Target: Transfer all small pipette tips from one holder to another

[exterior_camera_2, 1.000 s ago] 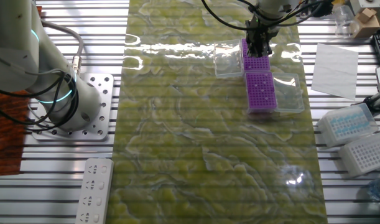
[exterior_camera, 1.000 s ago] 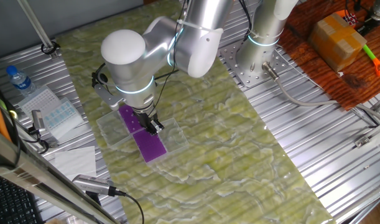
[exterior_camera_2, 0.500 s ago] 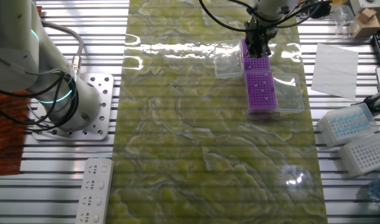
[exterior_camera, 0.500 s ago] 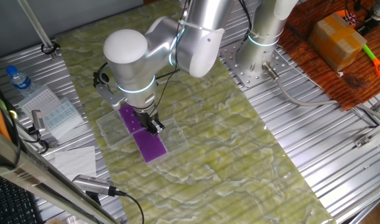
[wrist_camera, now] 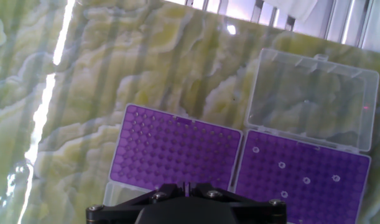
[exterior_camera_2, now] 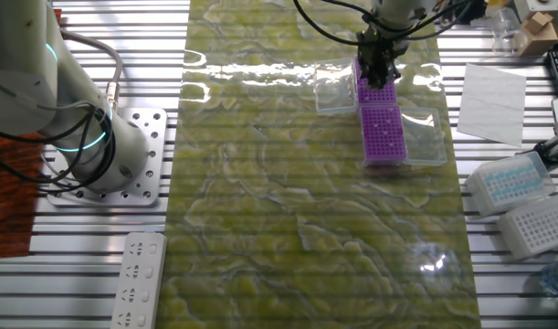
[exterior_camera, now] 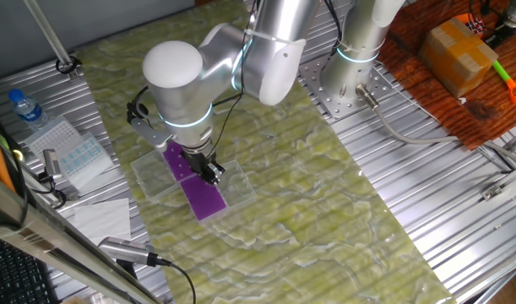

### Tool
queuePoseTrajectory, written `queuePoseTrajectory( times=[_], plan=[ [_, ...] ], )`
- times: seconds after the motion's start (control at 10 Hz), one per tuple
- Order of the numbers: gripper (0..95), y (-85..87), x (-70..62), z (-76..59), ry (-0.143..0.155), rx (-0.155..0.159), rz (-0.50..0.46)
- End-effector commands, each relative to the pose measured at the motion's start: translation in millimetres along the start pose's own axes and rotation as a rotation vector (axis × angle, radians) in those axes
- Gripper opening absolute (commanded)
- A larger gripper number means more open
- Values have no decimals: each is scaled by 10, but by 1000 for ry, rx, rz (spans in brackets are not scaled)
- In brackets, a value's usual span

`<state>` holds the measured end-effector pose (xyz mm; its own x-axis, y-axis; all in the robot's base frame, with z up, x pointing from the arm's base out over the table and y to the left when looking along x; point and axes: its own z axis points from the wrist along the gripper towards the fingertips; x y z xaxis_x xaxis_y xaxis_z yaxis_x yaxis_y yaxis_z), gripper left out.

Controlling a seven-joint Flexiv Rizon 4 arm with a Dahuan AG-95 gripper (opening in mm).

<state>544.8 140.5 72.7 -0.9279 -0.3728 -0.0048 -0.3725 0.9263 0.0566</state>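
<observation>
Currently positioned low over two purple racks (wrist_camera: 177, 149). Tips (wrist_camera: 281, 165) seated in right rack (wrist_camera: 301, 177); left rack bare. Gripper (exterior_camera: 209, 171) state indeterminate, fingertips hidden. Next: align over one tip, descend, clamp.

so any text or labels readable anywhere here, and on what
None can be read.
Water bottle: its label is too small and blurred.
Cardboard box: no legible print.
Purple tip racks: no markings visible, only holes and a few pale tips.
White power strip: no readable marks.
Paper sheet: looks blank.
</observation>
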Motion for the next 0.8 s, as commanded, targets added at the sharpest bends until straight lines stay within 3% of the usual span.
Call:
queuePoseTrajectory(
  times=[0.1,0.2,0.3,0.8],
  plan=[
    [190,-91,7,-24,19,41,-88],
    [190,-347,49,-107,26,45,-197],
    [190,-488,85,-150,30,44,-230],
    [190,-856,190,-86,14,43,-292]
  ],
)
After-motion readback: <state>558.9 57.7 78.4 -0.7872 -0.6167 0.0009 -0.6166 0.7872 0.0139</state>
